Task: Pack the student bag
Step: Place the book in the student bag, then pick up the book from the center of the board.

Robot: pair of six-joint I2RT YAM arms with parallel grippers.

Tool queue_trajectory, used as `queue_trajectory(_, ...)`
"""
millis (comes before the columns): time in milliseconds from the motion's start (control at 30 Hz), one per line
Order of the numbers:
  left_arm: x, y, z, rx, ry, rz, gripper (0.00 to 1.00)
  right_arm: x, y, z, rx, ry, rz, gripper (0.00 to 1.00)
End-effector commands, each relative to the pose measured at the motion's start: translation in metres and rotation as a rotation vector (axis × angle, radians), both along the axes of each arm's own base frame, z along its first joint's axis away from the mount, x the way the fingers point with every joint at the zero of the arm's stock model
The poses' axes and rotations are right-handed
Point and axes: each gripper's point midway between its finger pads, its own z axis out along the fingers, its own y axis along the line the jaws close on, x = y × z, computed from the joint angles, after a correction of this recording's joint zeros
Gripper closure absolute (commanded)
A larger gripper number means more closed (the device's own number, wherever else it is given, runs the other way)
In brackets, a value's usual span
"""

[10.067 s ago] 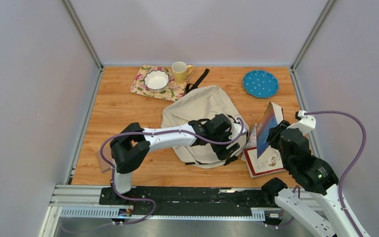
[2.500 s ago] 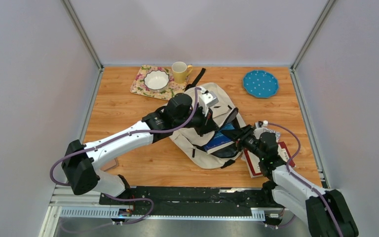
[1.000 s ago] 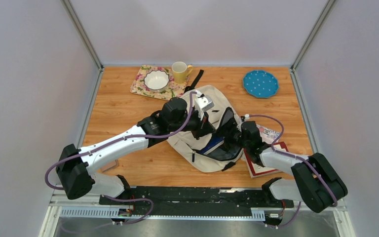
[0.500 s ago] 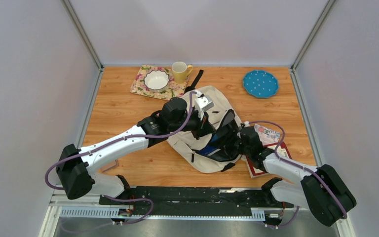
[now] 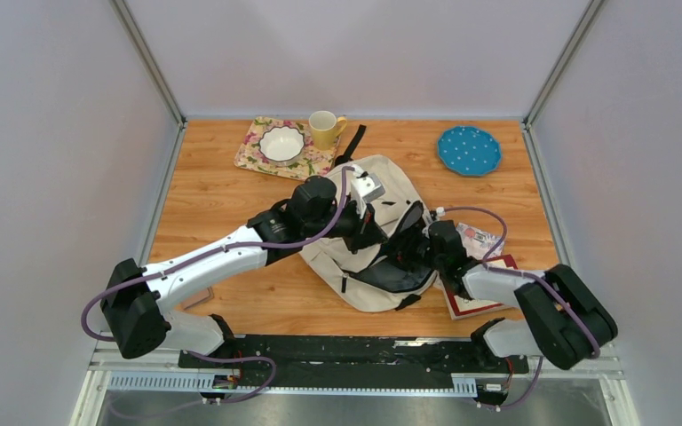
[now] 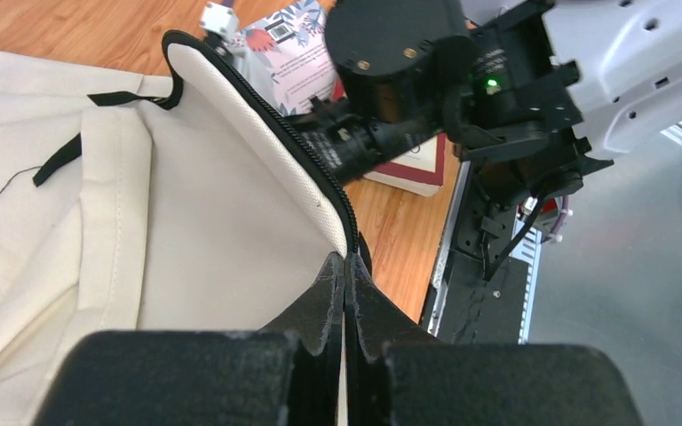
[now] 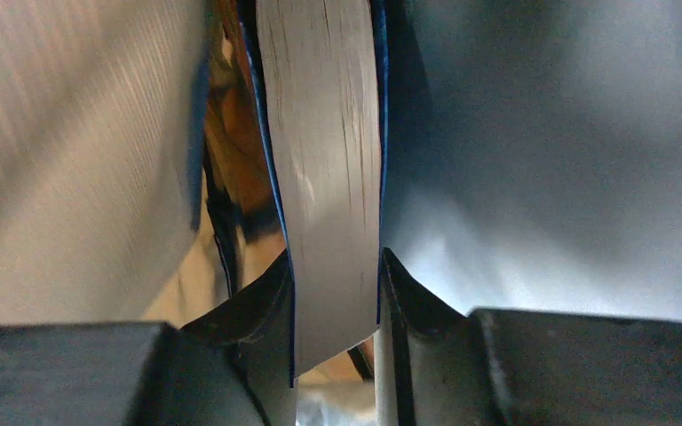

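The student bag (image 5: 368,288), a cream backpack, lies mid-table with its dark mouth facing right. My left gripper (image 5: 375,232) is shut on the zipper edge (image 6: 348,232) of the bag's upper flap (image 6: 231,204) and holds it up. My right gripper (image 5: 406,253) reaches into the opening. In the right wrist view its two fingers press on either side of a blue-covered book (image 7: 333,177), seen page-edge on, with the grey lining (image 7: 542,160) around it. The right gripper (image 7: 336,302) is shut on that book.
More books lie right of the bag: a floral-covered one (image 5: 482,240) and a red-bordered one (image 5: 475,300). At the back are a floral mat with a white bowl (image 5: 282,144), a yellow mug (image 5: 323,130) and a blue dotted plate (image 5: 469,150).
The right gripper's fingers have closed in from wide onto the blue book inside the bag, and the arm has shifted slightly. The left arm still holds the flap.
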Motion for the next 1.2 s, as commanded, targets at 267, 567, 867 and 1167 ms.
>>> queue_trajectory(267,-0.001,0.002,0.020,-0.058,-0.024,-0.039,1.00,0.100,0.030,0.050,0.076,-0.221,-0.065,0.98)
queue_trajectory(567,0.009,0.030,-0.009,0.007,-0.011,0.082,1.00,0.064,-0.005,0.009,-0.175,-0.118,-0.066,0.41)
queue_trajectory(867,0.002,0.039,-0.032,0.011,0.039,0.094,1.00,0.019,-0.052,0.035,-0.344,-0.151,-0.075,0.29)
queue_trajectory(1167,-0.018,0.078,-0.094,0.183,0.103,0.123,1.00,-0.010,-0.119,0.074,-0.519,-0.267,-0.234,0.29)
